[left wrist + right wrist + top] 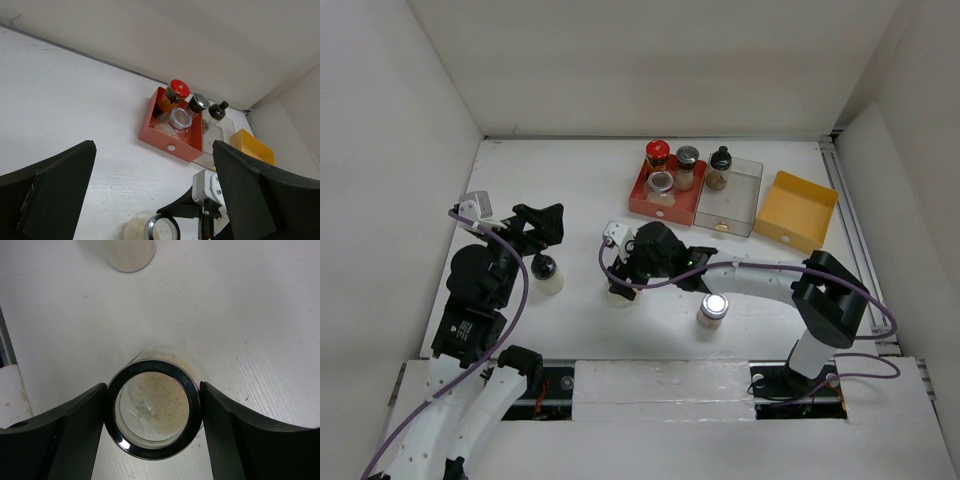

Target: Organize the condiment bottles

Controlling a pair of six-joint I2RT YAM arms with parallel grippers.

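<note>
Nearest the arm bases, a silver-lid jar (712,308) stands alone on the tabletop (570,180). Just left of it, the right gripper (152,390) is clenched on a clear jar (152,412) that has a dark-rimmed see-through lid and pale grains inside. Both fingers (75,435) press against the rim. Further left, a pale black-cap bottle (546,272) stands just beside the left gripper (555,226), which is spread wide and holds nothing. At the far right, three trays sit side by side. The red tray (650,205) holds a dark red-cap bottle (657,154), a low jar (661,182) and a taller jar (687,160), both silver-lidded. The clear tray (740,195) holds a dark-cap bottle (720,165), and the yellow tray (800,215) comes last. White walls (380,150) close three sides, and open tabletop lies left of the red tray.
</note>
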